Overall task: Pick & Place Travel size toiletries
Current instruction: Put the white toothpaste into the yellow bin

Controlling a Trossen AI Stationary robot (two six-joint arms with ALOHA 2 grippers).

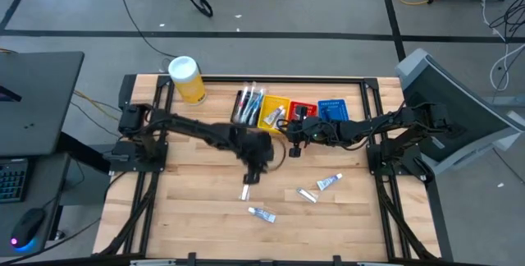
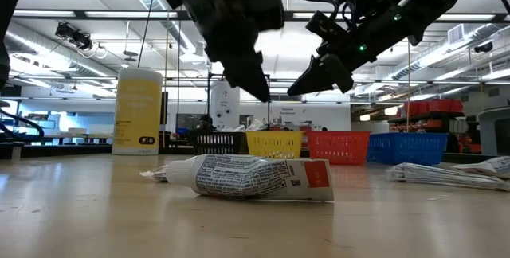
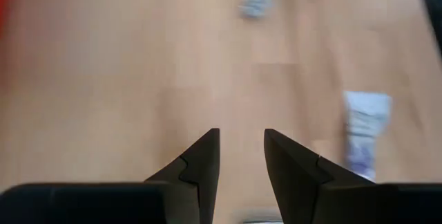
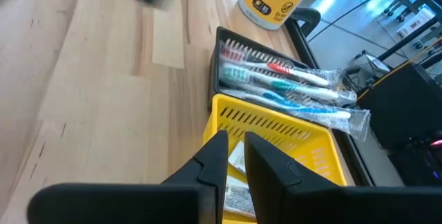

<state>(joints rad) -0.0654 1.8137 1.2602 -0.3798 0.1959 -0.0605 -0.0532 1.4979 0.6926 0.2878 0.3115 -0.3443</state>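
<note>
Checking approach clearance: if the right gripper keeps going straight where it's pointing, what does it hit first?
Most likely the yellow basket. In the right wrist view the right gripper hangs just above it, fingers slightly apart and empty, aimed at a white tube lying inside. How high it hangs is hard to judge.

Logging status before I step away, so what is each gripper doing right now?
Left gripper: open, holding nothing, above the table.
Right gripper: open, holding nothing, over the yellow basket.

Bare wood below left pincer (image 1: 251, 175), tubes (image 1: 262, 213) scattered near, baskets (image 1: 271, 112) behind
</note>
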